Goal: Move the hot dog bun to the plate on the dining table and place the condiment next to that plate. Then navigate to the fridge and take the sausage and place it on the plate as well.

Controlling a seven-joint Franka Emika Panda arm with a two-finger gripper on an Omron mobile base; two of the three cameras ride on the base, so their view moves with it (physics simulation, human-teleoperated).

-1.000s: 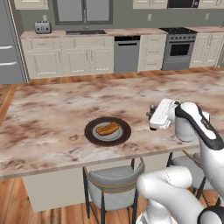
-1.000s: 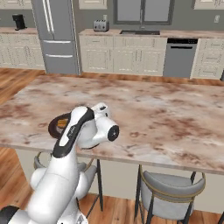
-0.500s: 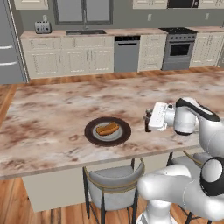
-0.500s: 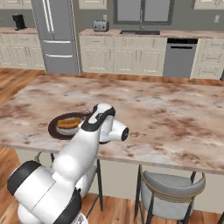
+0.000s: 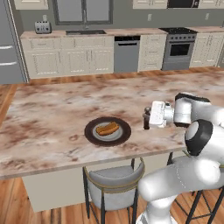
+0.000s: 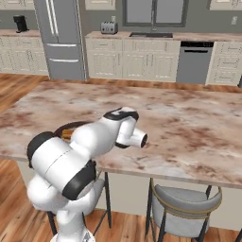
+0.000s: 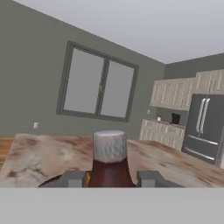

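The arm [image 5: 192, 162] is built of smooth, glossy white rounded segments, joined by dark grey to black bands and caps at the joints. A boxy white hand [image 5: 159, 113] is carried at its end, and the gripper [image 7: 111, 178] is fitted with two small, squared dark grey finger tips [image 7: 72, 178]. No cables, screws or markings can be made out on the shells.

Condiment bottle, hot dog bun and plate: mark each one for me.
condiment bottle [image 5: 146, 119], left base view, dark body beside the gripper
hot dog bun [image 5: 107, 129], left base view, its middle
plate [image 5: 92, 133], left base view, dark brown rim
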